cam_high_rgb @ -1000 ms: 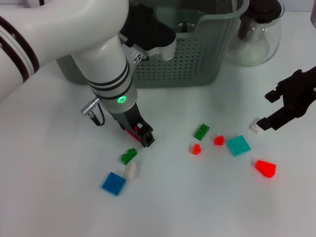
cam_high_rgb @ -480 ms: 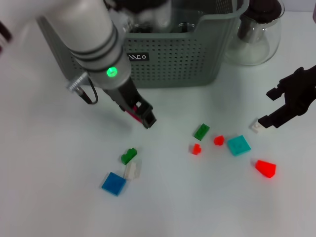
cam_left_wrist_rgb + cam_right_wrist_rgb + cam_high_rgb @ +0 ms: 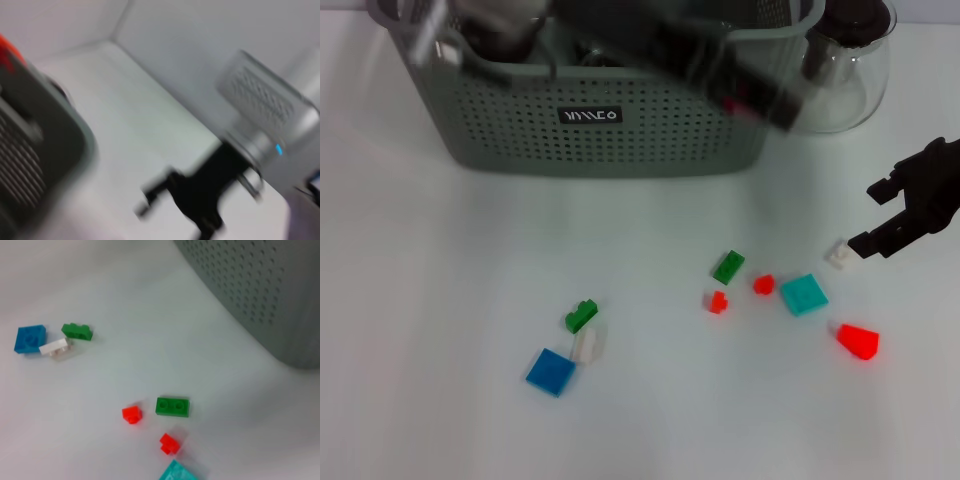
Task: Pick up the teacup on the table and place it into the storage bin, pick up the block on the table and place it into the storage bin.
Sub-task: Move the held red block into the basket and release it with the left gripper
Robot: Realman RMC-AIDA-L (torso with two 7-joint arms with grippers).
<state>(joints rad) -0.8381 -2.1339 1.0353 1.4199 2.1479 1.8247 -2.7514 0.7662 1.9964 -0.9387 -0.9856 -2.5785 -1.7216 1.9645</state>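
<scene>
From the head view, the storage bin (image 3: 620,110) stands at the far side of the white table (image 3: 440,330). Its black label (image 3: 590,116) carries white letters that I cannot read. The left gripper (image 3: 760,100) is a dark smear over the bin's far right corner; a trace of red shows at its tip, but I cannot tell how its fingers stand or whether they pinch anything. Just right of the bin is a glass teapot (image 3: 842,60), cut off at the top edge. The right gripper (image 3: 895,215) hangs at the right edge with its fingers spread, just beside a small white block (image 3: 838,254). Near the middle lie a green block (image 3: 728,267), two small red blocks (image 3: 740,293), a teal plate (image 3: 804,294) and a red wedge (image 3: 858,341). To the near left, a second green block (image 3: 581,316), a white piece (image 3: 586,345) and a blue plate (image 3: 551,371) sit close together. No teacup can be made out.

The left wrist view is badly smeared: the bin's rim (image 3: 45,145) and a red patch (image 3: 7,55) show, and farther off the right gripper (image 3: 165,195) over the table, which the head view shows only in part.

The right wrist view shows the bin's perforated wall (image 3: 260,290) up close, the studs on the green block (image 3: 172,407), both red blocks (image 3: 150,427), a corner of the teal plate (image 3: 177,473), and the blue, white and green trio (image 3: 50,339).
</scene>
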